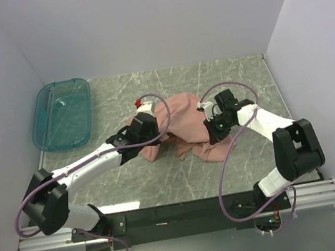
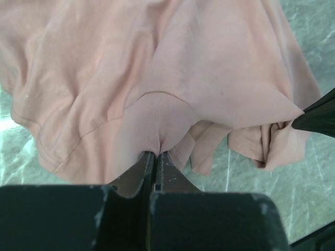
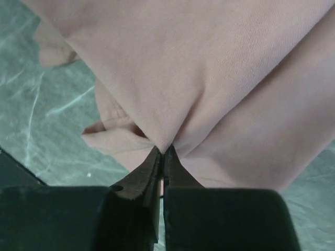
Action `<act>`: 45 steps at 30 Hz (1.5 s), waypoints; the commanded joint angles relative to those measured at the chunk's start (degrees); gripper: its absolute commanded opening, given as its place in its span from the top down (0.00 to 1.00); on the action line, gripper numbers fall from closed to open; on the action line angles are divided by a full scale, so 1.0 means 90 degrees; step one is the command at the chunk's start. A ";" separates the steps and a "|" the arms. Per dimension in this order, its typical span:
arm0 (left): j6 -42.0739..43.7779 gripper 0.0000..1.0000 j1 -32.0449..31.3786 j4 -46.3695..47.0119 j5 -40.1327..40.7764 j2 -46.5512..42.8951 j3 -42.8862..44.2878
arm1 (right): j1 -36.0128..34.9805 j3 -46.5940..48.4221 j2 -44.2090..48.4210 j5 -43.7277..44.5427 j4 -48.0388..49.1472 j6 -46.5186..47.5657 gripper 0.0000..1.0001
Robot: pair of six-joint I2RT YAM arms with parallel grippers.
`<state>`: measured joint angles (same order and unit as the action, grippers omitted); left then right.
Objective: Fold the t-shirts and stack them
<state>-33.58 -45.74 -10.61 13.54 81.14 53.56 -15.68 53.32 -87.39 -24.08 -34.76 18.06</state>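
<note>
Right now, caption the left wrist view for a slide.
Left gripper shut on the pink t-shirt's ribbed edge, table beneath.

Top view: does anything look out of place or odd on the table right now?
Only the t-shirt: it is bunched and creased at the centre, not spread flat, with the left claw and right claw each shut on a fold. The bin sits apart at the far left. Nothing looks spilled or damaged.

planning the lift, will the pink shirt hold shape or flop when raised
Probably floppy: the shirt puckers into folds where the left end effector and right end effector pinch it. Likely sags between them, since the rest lies crumpled.
</note>
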 commanded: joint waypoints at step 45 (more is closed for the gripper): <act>0.0789 1.00 0.1972 0.1879 -0.1512 -0.1813 0.1425 | 0.1078 0.2469 0.3717 0.2343 0.0823 0.2281 1.00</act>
<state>-17.02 -38.06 -1.41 -1.96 59.20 72.97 -7.97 82.39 -49.41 -13.19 -38.79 39.72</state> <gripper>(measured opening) 0.023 0.020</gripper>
